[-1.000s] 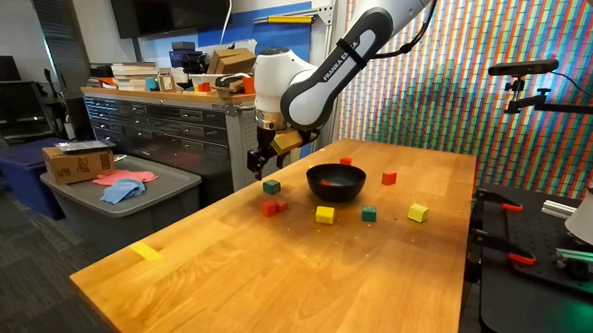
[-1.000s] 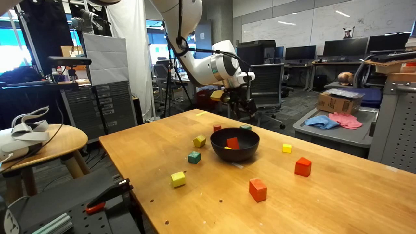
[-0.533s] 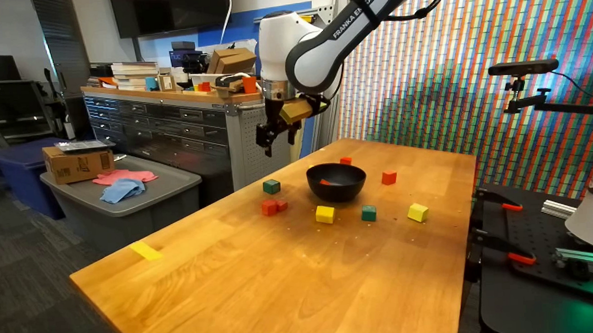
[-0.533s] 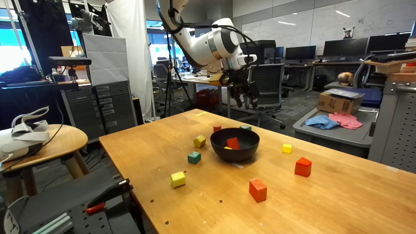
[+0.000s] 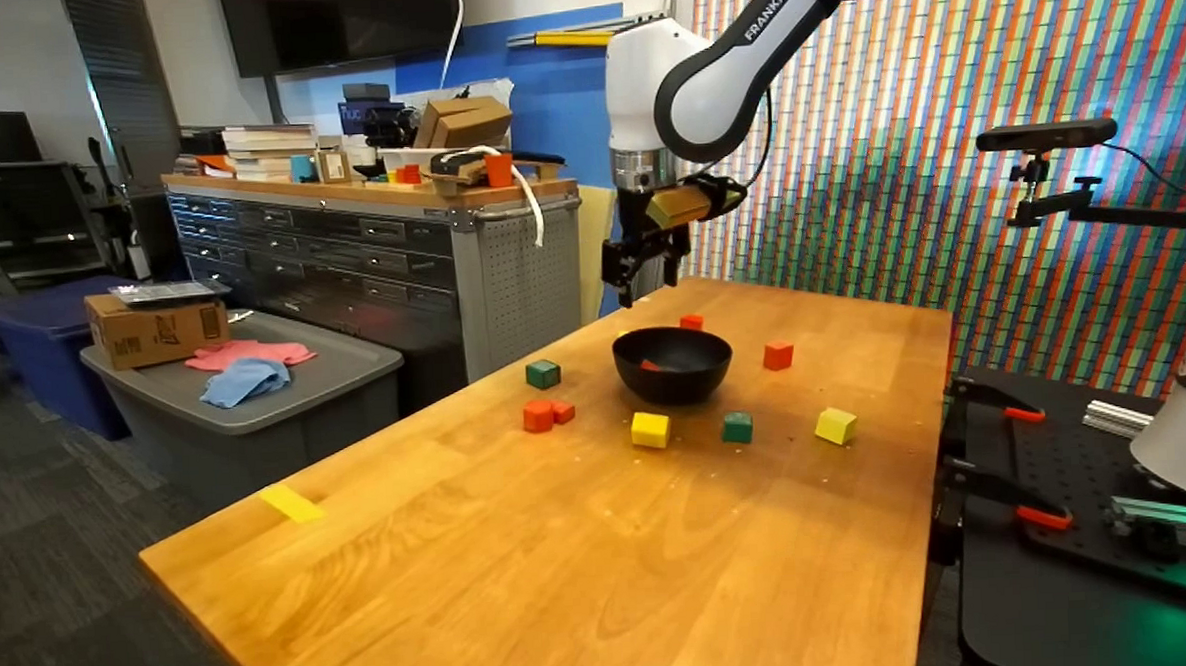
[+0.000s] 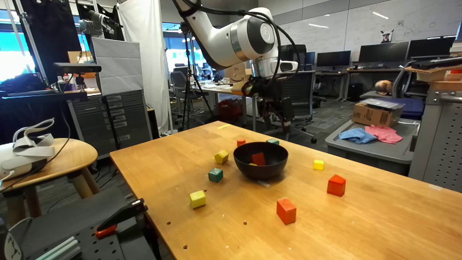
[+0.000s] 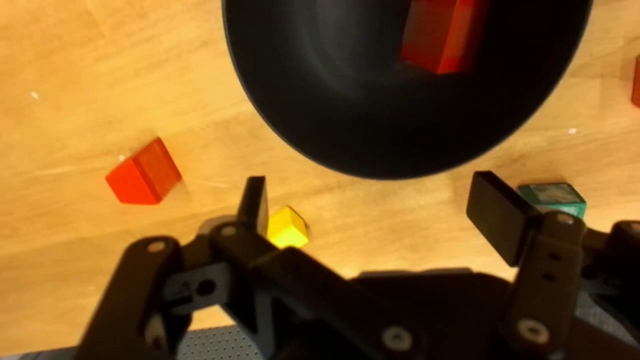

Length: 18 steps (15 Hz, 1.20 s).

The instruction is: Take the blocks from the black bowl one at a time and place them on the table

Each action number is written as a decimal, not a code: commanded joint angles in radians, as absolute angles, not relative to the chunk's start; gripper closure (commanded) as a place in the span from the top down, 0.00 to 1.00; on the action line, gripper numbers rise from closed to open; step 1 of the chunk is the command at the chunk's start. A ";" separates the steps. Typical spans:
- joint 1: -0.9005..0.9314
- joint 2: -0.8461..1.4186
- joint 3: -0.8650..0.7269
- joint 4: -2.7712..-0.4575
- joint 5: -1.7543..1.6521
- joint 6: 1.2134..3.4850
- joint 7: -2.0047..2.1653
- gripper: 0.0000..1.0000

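"Reaching which way?"
"Ahead and down: the red block [image 7: 435, 37] lies in the black bowl [image 7: 380, 125], beyond my gripper [image 7: 372, 207], its visible edge roughly square to my closing line."
"Holding anything?"
"Nothing; I'm spread wide."

The window [image 6: 11, 61] in an exterior view is blown out nearly white, and bright streaks glare off the whiteboard [image 6: 314, 39]. A soft sheen lies on the tabletop [image 5: 604, 583]. In the wrist view, motion smears the red block [image 7: 432, 37] inside the dim black bowl [image 7: 375, 125].
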State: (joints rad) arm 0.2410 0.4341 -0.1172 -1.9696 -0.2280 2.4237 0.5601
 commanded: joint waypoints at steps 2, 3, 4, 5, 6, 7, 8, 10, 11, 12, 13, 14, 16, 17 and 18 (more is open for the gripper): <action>0.208 0.418 -0.098 -2.016 -0.208 2.444 0.538 1.00; 0.202 0.438 -0.088 -2.003 -0.193 2.445 0.526 1.00; 0.192 0.462 -0.069 -1.984 -0.165 2.450 0.501 1.00; 0.192 0.478 -0.063 -1.972 -0.156 2.450 0.497 1.00; 0.190 0.499 -0.051 -1.954 -0.137 2.440 0.486 1.00; 0.192 0.519 -0.044 -1.939 -0.124 2.436 0.481 1.00; 0.204 0.545 -0.050 -1.919 -0.127 2.430 0.502 1.00; 0.209 0.597 -0.049 -1.879 -0.112 2.408 0.511 0.96; 0.211 0.619 -0.050 -1.864 -0.105 2.403 0.515 0.93; 0.216 0.640 -0.057 -1.851 -0.101 2.399 0.529 0.84; 0.214 0.657 -0.057 -1.840 -0.093 2.394 0.527 0.83; 0.217 0.671 -0.062 -1.831 -0.090 2.383 0.534 0.80; 0.208 0.688 -0.055 -1.824 -0.065 2.361 0.519 0.74; 0.202 0.692 -0.050 -1.827 -0.052 2.349 0.510 0.76; 0.201 0.695 -0.052 -1.829 -0.042 2.342 0.516 0.72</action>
State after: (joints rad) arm 0.2099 0.6768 -0.0552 -1.8580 -0.0856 2.3902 0.5271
